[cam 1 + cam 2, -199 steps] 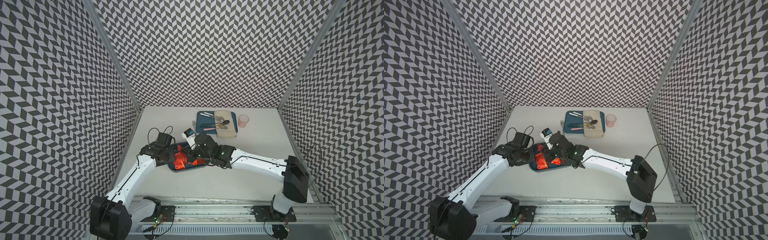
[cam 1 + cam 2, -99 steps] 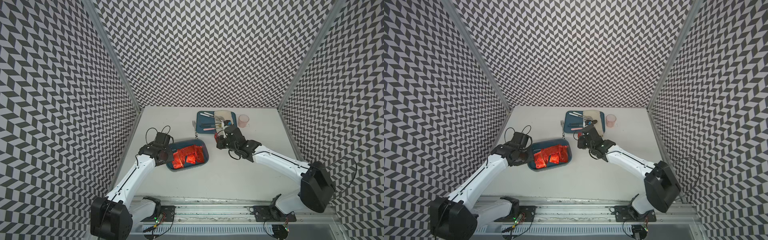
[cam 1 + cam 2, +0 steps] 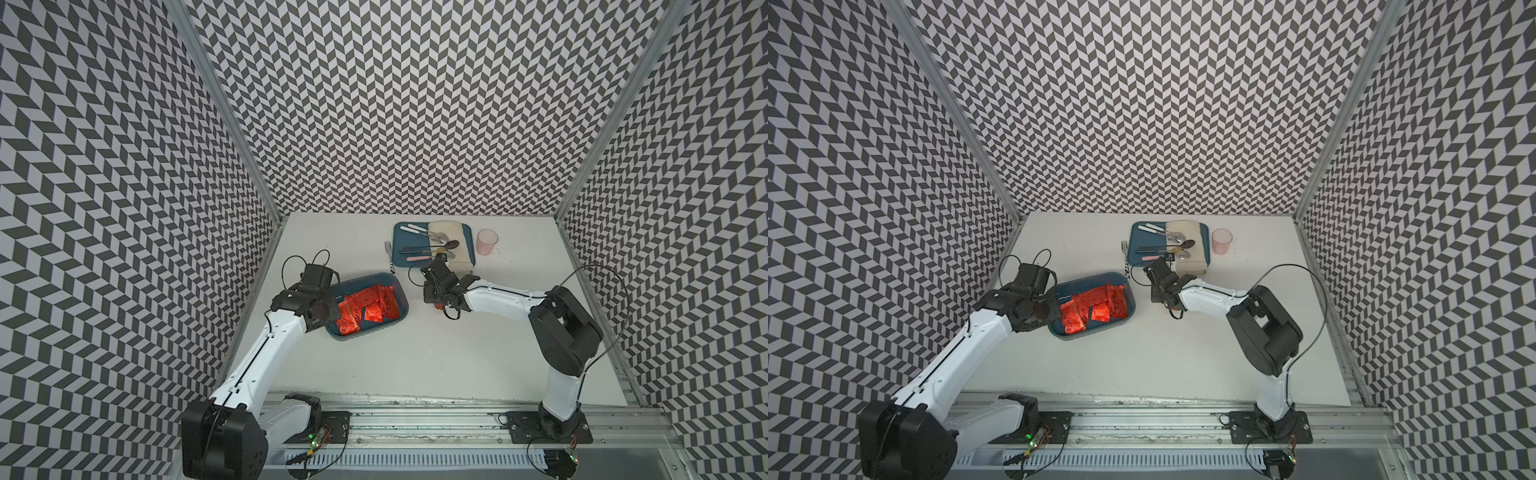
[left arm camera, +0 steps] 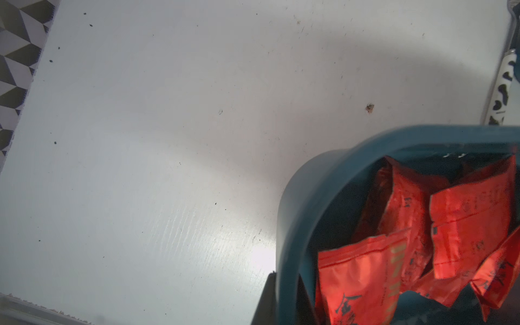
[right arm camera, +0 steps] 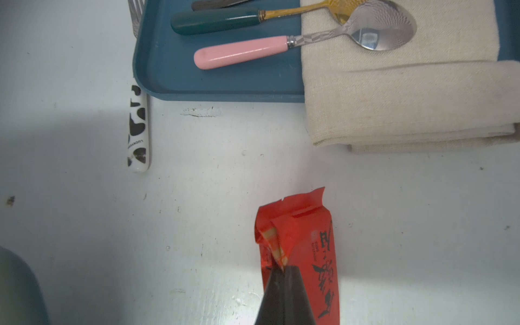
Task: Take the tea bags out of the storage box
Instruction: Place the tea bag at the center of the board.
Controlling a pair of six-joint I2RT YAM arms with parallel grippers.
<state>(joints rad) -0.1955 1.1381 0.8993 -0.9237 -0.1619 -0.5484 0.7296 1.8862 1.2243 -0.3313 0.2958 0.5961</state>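
Note:
The dark teal storage box (image 3: 365, 335) (image 3: 1092, 332) sits at the table's left-middle and holds several shiny red-orange tea bags (image 3: 365, 305) (image 3: 1096, 305) (image 4: 464, 225). My left gripper (image 3: 328, 309) (image 4: 284, 277) is shut on the box's left wall (image 4: 309, 174), with one jaw inside and one outside. My right gripper (image 3: 436, 303) (image 5: 282, 268) is to the right of the box, in front of the tray, shut on the folded edge of one tea bag (image 5: 306, 239). That bag hangs low over the bare table. I cannot tell whether it touches.
A flat teal tray (image 3: 401, 254) (image 5: 168, 70) with cutlery and a beige cloth (image 3: 449, 227) (image 5: 394, 98) lies at the back. A pink cup (image 3: 487, 242) stands to its right. A fork with a cow-pattern handle (image 5: 138, 132) (image 4: 503, 90) lies along the tray's left edge.
My right gripper has left the box with one tea bag and swung right to the spot in front of the tray. The left gripper and the box have shifted slightly to the left.

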